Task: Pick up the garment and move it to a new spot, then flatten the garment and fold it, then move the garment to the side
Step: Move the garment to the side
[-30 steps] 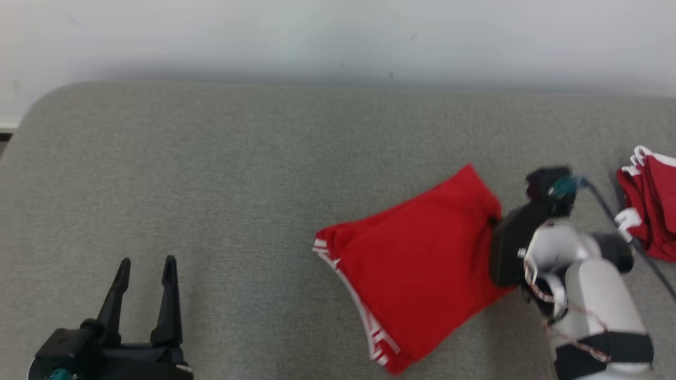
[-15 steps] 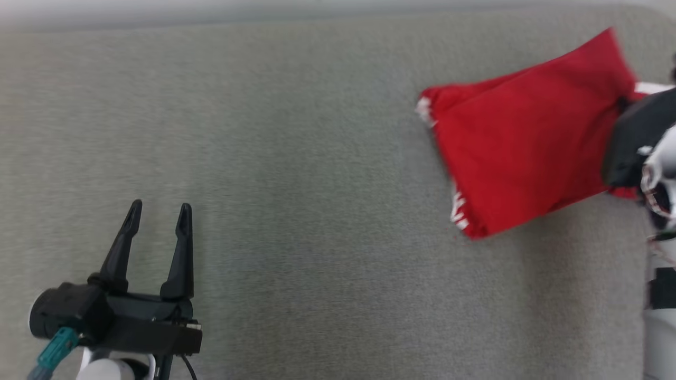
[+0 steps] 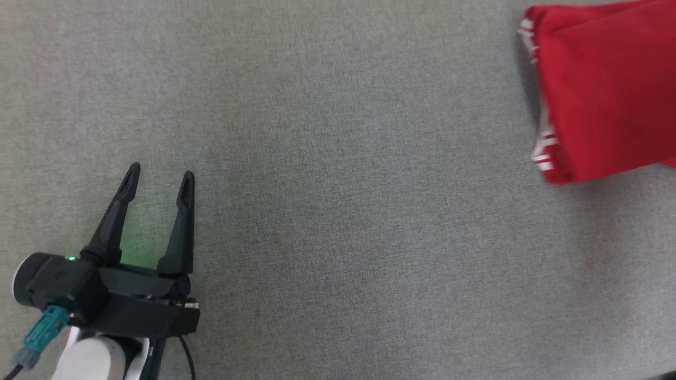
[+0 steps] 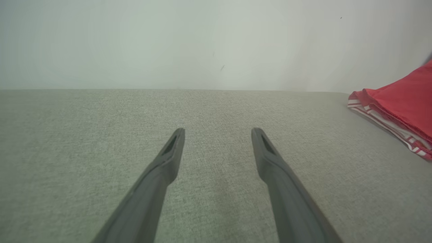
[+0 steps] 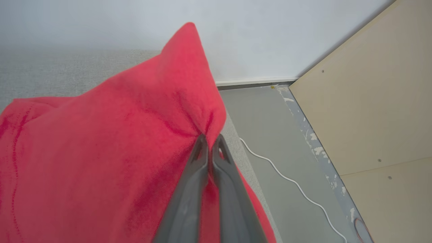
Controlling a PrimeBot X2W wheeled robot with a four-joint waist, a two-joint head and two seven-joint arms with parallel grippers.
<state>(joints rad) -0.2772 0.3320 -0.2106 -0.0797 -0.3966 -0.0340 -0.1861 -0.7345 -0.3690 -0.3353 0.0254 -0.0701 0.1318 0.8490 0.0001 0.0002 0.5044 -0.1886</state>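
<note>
Head view: the left gripper (image 3: pixel 161 171), fingers apart, over wide open cushion (image 3: pixel 343 211), garment (image 3: pixel 607 89) at the top right edge; left wrist view: open cushion up to the wall (image 4: pixel 202 40); right wrist view: the right gripper (image 5: pixel 210 137) pinches a garment fold near the cushion's edge, floor (image 5: pixel 270 118) and panel (image 5: pixel 371 101) beyond.

Bright, even, soft light; faint shadows, slight blur throughout.
</note>
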